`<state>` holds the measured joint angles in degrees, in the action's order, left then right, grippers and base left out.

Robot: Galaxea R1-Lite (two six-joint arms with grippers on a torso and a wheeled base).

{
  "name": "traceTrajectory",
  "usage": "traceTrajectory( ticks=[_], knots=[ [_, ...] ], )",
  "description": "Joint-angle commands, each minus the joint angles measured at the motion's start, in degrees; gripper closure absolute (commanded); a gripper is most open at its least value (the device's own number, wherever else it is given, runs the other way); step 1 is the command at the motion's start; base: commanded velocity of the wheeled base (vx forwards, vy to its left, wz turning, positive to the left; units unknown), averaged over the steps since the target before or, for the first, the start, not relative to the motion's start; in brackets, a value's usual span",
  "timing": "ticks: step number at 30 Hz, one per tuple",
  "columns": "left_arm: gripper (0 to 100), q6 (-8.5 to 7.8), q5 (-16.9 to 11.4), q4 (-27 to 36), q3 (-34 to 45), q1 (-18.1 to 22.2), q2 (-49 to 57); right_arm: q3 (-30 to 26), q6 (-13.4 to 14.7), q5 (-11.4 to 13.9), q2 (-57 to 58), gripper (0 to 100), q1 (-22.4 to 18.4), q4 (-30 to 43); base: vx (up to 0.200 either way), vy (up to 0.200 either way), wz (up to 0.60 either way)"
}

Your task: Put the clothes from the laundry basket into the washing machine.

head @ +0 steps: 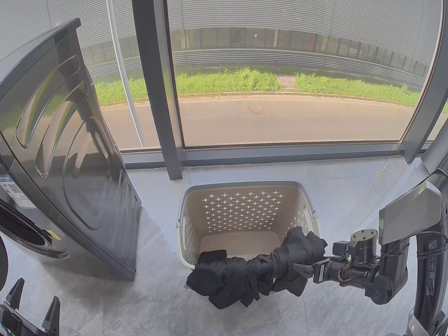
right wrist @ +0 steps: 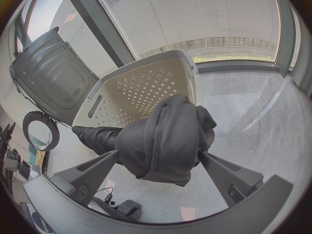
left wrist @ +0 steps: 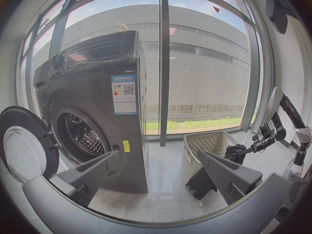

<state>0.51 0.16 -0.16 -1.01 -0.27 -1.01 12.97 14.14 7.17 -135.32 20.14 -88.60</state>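
Two grippers frame the scene, with the washing machine (head: 70,164) standing farthest left, dark grey, its side panel turned toward the basket. Its round door (left wrist: 26,143) hangs swung open, and the steel drum (left wrist: 83,135) shows through the opening. The left gripper (head: 37,295) sits low at the near left corner, in front of the machine; its fingers (left wrist: 87,176) are spread wide apart and have nothing between them. Toward the middle, the cream laundry basket (head: 247,187) stands on the pale stone floor (head: 154,304) before the window (head: 289,71), a short way from the machine. A black garment (head: 252,271) hangs across the basket's near rim, one bunched end spilling down outside toward the floor and the other lifted above the rim. Another dark fold (head: 212,256) lies on the basket's bottom; whether it belongs to the same piece cannot be told. On the right, the right gripper (head: 303,269) reaches in level from the side and has its open fingers around the raised end of the garment, the cloth bulging out thickly between its two fingers (right wrist: 224,176), which are spread wide and not yet closed on it.
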Motion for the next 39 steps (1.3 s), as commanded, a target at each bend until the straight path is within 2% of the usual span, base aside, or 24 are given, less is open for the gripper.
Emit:
traceTrajectory(
  ticks=[1, 7, 8, 14, 19, 35, 39],
  knots=[
    [0, 0.02, 0.02, -0.02, 0.92, 0.0, 1.01, 0.04, -0.08, 0.04, 0.23, 0, 0.08, 0.01, 0.0, 0.0, 0.0],
    [0, 0.02, 0.02, -0.02, 0.92, 0.0, 1.01, 0.12, 0.1, -0.14, 0.05, 0, 0.34, 0.01, 0.0, 0.0, 0.0],
    [0, 0.02, 0.02, -0.02, 0.84, 0.0, 1.01, 0.12, 0.1, -0.14, 0.05, 100, 0.34, 0.01, 0.0, 0.0, 0.0],
    [0, 0.02, 0.02, -0.02, 0.92, 0.0, 1.01, -0.05, 0.27, -0.05, -0.04, 100, 0.43, 0.01, 0.0, 0.0, 0.0],
    [0, 0.1, 0.02, -0.02, 0.84, 0.0, 1.01, -1.72, 2.47, 0.13, 1.72, 100, 1.48, -0.08, 0.0, 0.0, 0.0],
    [0, 0.28, 0.02, -0.02, 0.84, 0.0, 1.01, -12.97, 4.23, -0.22, 25.01, 100, 7.81, 0.1, 0.0, 0.0, 0.0],
    [0, 0.28, 0.02, -0.02, 0.84, 0.0, 1.01, -12.97, 4.67, -1.89, 29.76, 100, 8.95, 0.27, 0.0, 0.0, 0.0]
  ],
)
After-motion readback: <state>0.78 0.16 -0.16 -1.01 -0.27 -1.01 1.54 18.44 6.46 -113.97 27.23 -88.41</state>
